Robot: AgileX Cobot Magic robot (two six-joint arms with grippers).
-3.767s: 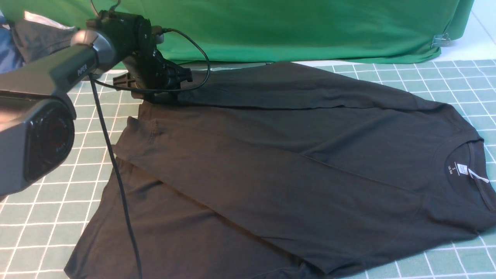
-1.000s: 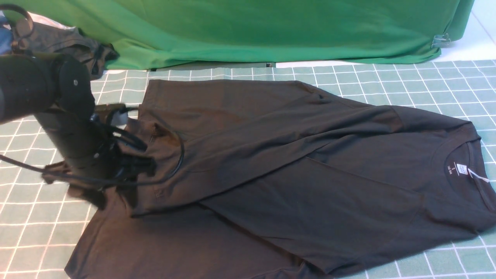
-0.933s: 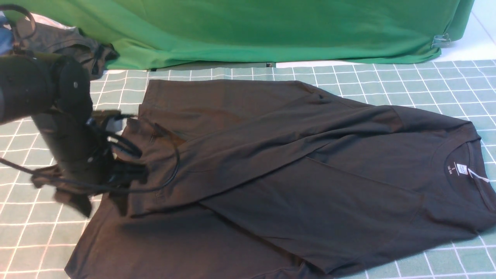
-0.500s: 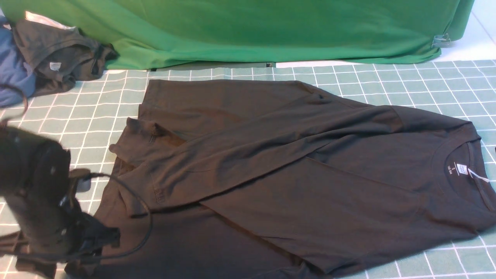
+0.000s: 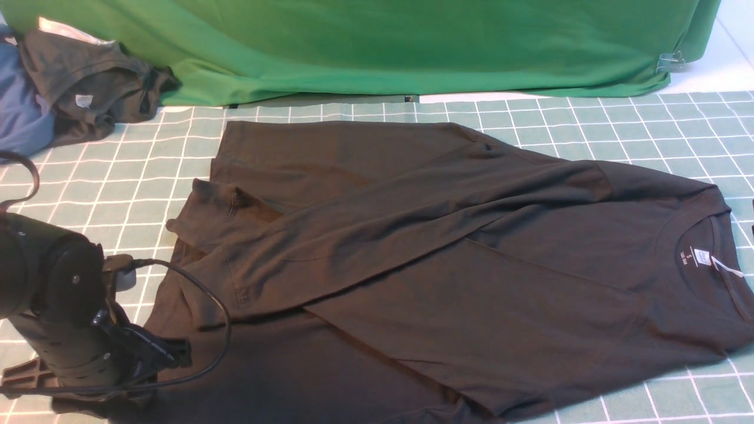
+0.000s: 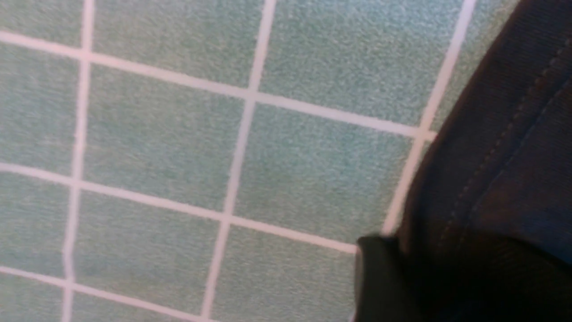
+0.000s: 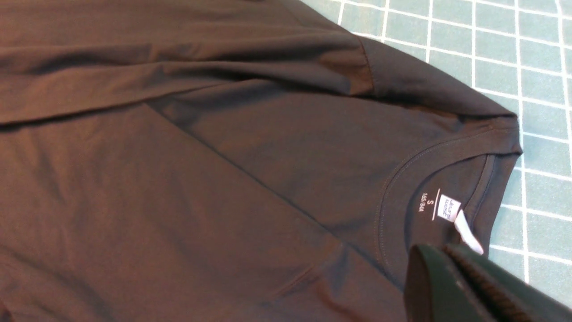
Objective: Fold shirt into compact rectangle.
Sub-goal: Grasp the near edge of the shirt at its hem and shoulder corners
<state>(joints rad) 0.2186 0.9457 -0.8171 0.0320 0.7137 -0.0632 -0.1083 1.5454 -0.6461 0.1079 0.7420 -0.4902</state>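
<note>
Left fingers [image 6: 380,286]: down low in the lower left of the front frame, one dark fingertip sitting right at the stitched hem [image 6: 487,179]. Parted or pinching? Can't tell, the pair is hidden.
Which way the cloth lies: the shirt [image 5: 447,282] spreads off to the right of those fingers, with its hem corner nearest them and bare desk [image 5: 88,176] on their other side.
Long axis: straight across the frame, hem at the left, collar [image 5: 671,235] near the right edge.
Nearer arm: the left arm [image 5: 59,318] owns the hem end; the right one is the collar's neighbour.
Likely call: this looks like a hem grab, to carry that end rightward along the axis toward the collar.
Right fingers [image 7: 464,286]: pressed together and empty, hanging over the collar just beside the white neck label [image 7: 449,209].
Sleeves: both are laid in over the body; the far sleeve [image 5: 365,235] slants across it, cuff at middle left.
What's changed: a few seconds back the left arm was in the upper left at that far sleeve, which lay along the far edge. Now the sleeve is draped over the body and the arm has dropped to the lower left corner.
Far side: grey garment [image 5: 88,82] and blue garment [image 5: 17,112] in the upper left, green cloth [image 5: 412,47] across the top, all well apart from the fingers.
</note>
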